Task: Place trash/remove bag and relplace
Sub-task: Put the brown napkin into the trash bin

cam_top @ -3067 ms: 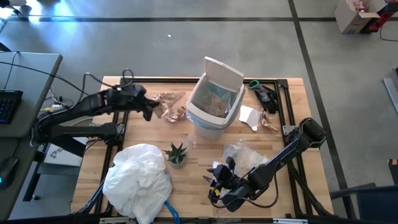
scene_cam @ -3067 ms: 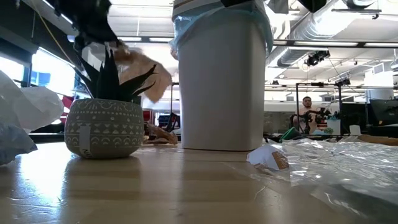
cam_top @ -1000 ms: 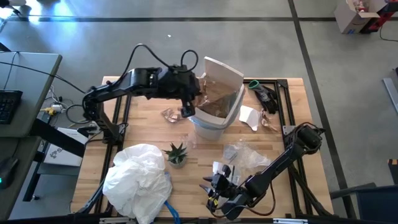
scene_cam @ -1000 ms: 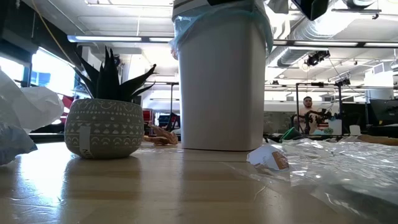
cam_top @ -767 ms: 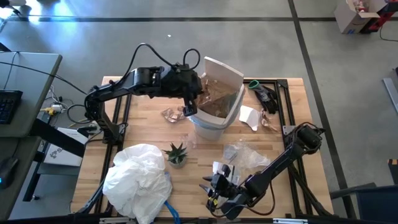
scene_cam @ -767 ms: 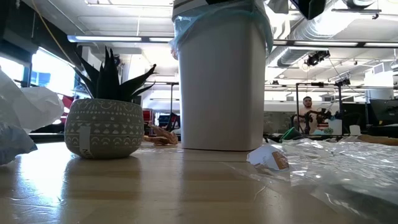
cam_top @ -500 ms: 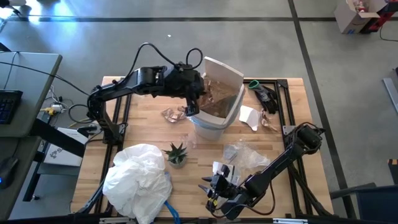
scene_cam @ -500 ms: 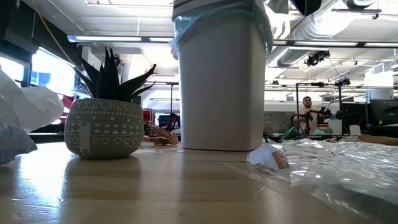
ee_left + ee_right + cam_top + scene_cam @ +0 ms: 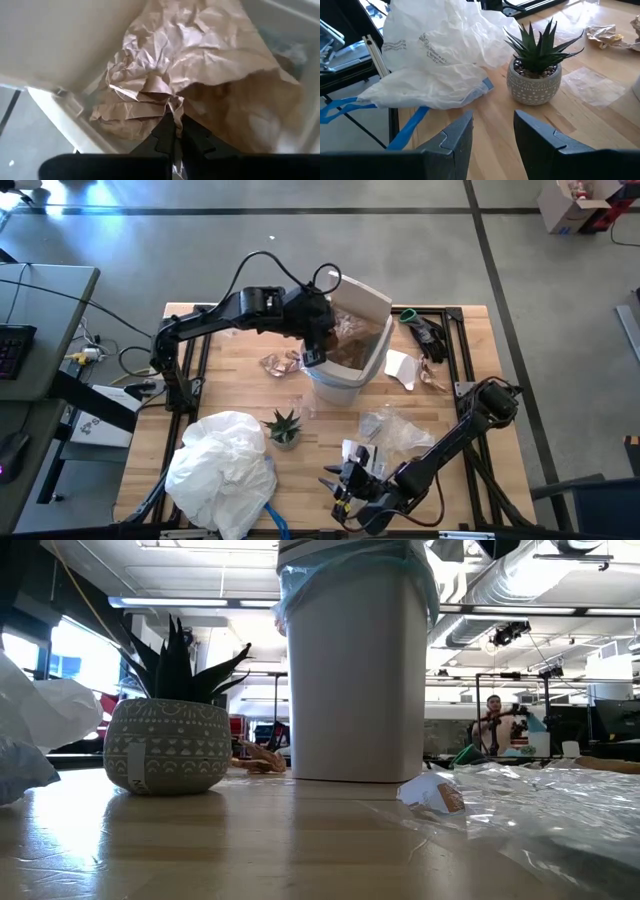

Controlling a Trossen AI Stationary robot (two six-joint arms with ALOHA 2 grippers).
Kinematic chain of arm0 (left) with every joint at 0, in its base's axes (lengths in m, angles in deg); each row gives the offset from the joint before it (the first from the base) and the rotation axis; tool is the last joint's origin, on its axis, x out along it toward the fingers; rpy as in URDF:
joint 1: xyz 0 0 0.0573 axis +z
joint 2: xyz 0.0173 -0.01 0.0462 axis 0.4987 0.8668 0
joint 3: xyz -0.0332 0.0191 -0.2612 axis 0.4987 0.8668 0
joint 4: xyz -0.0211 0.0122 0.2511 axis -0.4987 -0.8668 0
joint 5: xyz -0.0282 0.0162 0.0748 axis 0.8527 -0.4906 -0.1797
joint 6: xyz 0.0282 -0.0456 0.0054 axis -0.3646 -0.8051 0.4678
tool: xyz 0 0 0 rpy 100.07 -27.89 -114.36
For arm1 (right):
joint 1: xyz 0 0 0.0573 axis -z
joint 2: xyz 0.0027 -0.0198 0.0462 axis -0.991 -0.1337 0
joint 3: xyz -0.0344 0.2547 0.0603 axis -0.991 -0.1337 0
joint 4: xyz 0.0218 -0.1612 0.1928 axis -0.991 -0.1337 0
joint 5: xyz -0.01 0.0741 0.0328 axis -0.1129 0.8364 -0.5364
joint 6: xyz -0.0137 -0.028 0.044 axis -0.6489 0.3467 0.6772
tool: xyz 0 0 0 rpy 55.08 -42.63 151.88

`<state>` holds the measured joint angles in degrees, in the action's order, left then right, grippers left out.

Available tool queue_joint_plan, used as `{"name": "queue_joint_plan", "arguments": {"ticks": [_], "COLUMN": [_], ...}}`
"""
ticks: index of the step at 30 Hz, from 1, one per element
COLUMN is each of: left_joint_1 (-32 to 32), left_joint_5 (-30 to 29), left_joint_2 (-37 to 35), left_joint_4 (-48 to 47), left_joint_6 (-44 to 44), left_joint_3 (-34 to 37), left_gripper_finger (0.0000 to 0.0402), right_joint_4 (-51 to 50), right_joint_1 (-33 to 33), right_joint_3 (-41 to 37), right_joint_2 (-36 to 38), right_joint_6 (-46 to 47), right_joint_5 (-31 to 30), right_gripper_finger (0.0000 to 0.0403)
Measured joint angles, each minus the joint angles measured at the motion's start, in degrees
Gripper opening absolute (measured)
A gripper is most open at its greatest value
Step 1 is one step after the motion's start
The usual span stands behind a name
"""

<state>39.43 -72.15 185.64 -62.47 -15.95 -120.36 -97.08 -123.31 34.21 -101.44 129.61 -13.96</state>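
Note:
The white bin [image 9: 345, 365] stands at the table's far middle with its lid [image 9: 362, 295] tipped up. The light-blue bag [image 9: 300, 588] lines it, folded over the rim. My left gripper [image 9: 324, 340] hangs over the bin's left rim, shut on a crumpled brown paper [image 9: 200, 65] that fills the opening. More trash lies around the bin: brown paper [image 9: 278, 363], a white scrap [image 9: 400, 367] and clear plastic [image 9: 395, 428]. My right gripper [image 9: 492, 132] waits open near the table's near edge, with nothing between its fingers. My left gripper pinches a small crumpled fold [image 9: 175, 103] at the brown paper's near edge between its two shut fingers. The fingers slant down from the table's left. The paper spreads ahead of them inside the bin's mouth, its upper part against the raised lid.
A big white plastic bag [image 9: 225, 465] with blue ties lies at the near left. A small potted plant [image 9: 284, 427] stands between it and the bin. Dark gear [image 9: 425, 332] lies at the far right. A person shows in the room beyond [image 9: 492, 710].
My left gripper has gone toward the table's right edge and up over the bin's rim, still shut on the brown paper, which is now in the bin's opening. My right arm has shifted slightly toward the near edge.

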Motion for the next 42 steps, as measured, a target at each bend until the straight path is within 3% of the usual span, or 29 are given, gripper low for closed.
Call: {"name": "queue_joint_plan", "arguments": {"ticks": [6, 18, 23, 32, 35, 38, 42], "left_joint_1": [0.7, -0.3, -0.8, -2.8, -3.5, -4.8, -5.7], "left_joint_5": [-0.4, -0.7, -1.5, -1.4, 2.8, 2.3, 0.1], "left_joint_2": [-0.3, -2.8, -5.0, -6.1, -6.1, -5.9, -5.5], "left_joint_4": [-0.6, 1.2, 1.9, 6.0, 8.8, 11.8, 15.6], "left_joint_6": [-1.3, -1.2, -1.3, -1.5, -0.2, 2.6, 6.8], "left_joint_3": [0.0, 0.0, 0.0, 0.0, 0.0, 0.0, 0.0], "left_gripper_finger": [0.0018, 0.0105, 0.0124, 0.0125, 0.0121, 0.0103, 0.0050], "right_joint_4": [0.3, 0.3, 0.3, 0.3, 0.3, 0.3, 0.3], "right_joint_1": [0.0, 0.0, 0.0, 0.0, 0.0, 0.0, 0.0], "right_joint_3": [0.0, 0.0, 0.0, 0.0, 0.0, 0.0, 0.0], "right_joint_2": [0.0, 0.0, 0.0, 0.0, 0.0, 0.0, 0.0], "right_joint_6": [-0.2, -0.3, -0.4, -1.0, -0.5, -0.6, -0.4], "right_joint_5": [-0.2, -0.2, -0.2, -0.2, -0.2, -0.2, -0.2], "right_gripper_finger": [0.0128, 0.0128, 0.0128, 0.0128, 0.0128, 0.0128, 0.0128]}}
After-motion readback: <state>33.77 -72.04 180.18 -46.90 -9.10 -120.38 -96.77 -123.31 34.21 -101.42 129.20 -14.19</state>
